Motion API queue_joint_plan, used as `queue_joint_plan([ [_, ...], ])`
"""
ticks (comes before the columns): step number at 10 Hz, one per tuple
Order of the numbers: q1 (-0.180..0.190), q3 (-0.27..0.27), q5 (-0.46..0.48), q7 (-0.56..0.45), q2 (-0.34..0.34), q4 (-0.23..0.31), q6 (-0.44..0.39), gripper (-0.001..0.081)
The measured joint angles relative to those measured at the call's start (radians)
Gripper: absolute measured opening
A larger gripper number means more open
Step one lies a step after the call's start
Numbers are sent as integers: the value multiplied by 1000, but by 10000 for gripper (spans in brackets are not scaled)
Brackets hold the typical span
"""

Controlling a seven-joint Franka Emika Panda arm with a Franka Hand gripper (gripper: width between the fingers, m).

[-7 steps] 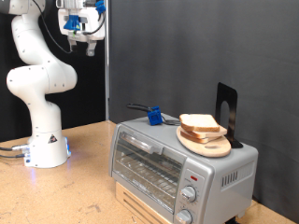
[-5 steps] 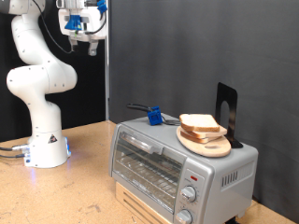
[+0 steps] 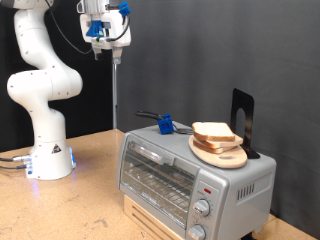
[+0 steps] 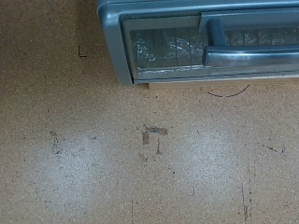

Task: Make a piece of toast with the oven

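One pincer (image 3: 104,40) hangs high at the exterior view's top, carrying nothing, and its fingers are wide open; the wrist view shows none of them. Since a moment ago it has swung toward the exterior view's right, closer to being above the oven (image 3: 190,175), though it is well apart from it in height. The wrist view looks down on bare worktop (image 4: 112,149) with the oven's front edge and door handle (image 4: 252,51) at the frame's border. The door is shut, and two slices of bread lie untouched on a round wooden board (image 3: 222,152) on the oven's roof. By my reckoning the job has hardly begun: the arm is only travelling over.
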Motion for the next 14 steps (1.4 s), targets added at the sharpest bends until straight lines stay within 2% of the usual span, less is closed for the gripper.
queue_joint_plan([
  [2, 28, -23, -4, -235, 2, -8, 49, 800],
  [3, 42, -35, -6, -356, 17, -12, 104, 800],
  [5, 64, -36, -59, -535, 83, -2, 214, 800],
  [6, 60, -36, -49, -500, 80, -2, 204, 800],
  [9, 130, -90, 6, -858, 63, -23, 225, 800],
  [11, 169, -103, -9, -1087, 73, -71, 291, 800],
  [12, 178, -103, -23, -1171, 81, -90, 324, 800],
  [13, 175, -103, -7, -1142, 79, -89, 324, 800],
  [14, 185, -115, 45, -1187, 74, -89, 324, 800],
])
